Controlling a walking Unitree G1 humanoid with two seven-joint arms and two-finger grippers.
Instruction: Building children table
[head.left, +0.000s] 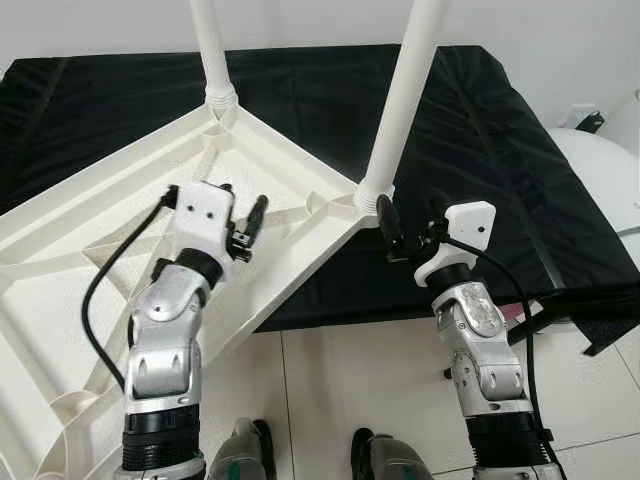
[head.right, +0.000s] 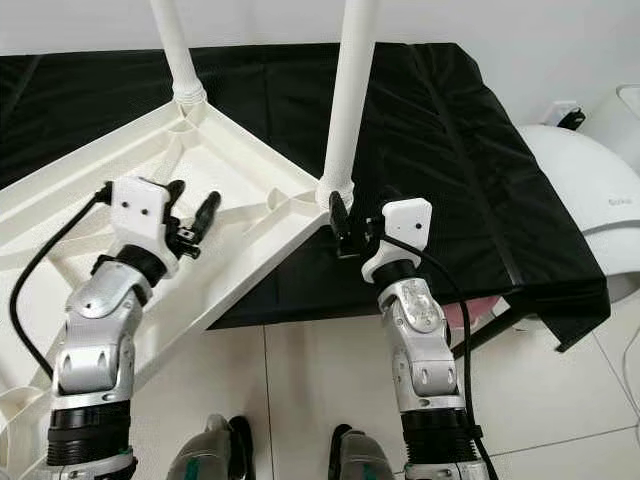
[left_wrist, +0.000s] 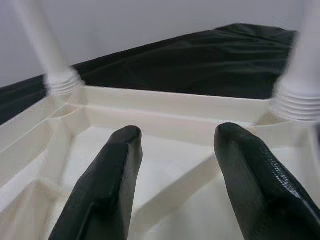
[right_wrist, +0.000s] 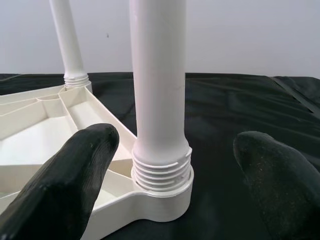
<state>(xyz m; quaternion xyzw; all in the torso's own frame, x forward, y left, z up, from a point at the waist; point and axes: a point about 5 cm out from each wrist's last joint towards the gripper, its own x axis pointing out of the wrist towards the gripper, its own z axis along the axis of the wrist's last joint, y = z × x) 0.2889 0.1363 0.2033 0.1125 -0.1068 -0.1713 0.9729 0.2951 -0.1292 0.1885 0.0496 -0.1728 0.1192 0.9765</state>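
Observation:
A white plastic table top (head.left: 90, 230) lies upside down on a black cloth, its ribbed underside facing up. Two white legs stand upright in its corner sockets: a far leg (head.left: 212, 50) and a near leg (head.left: 405, 90). My left gripper (head.left: 245, 200) hovers open over the ribbed underside, nothing between its fingers (left_wrist: 115, 165). My right gripper (head.left: 410, 215) is open just in front of the near leg's threaded base (right_wrist: 162, 170). In the right wrist view its fingertips (right_wrist: 85, 150) stand to either side of that base, short of touching it.
The black cloth (head.left: 480, 130) covers a low surface that ends at a front edge above pale floor tiles (head.left: 350, 370). A white rounded object (head.left: 600, 170) stands at the right. My feet (head.left: 250, 450) are on the tiles below.

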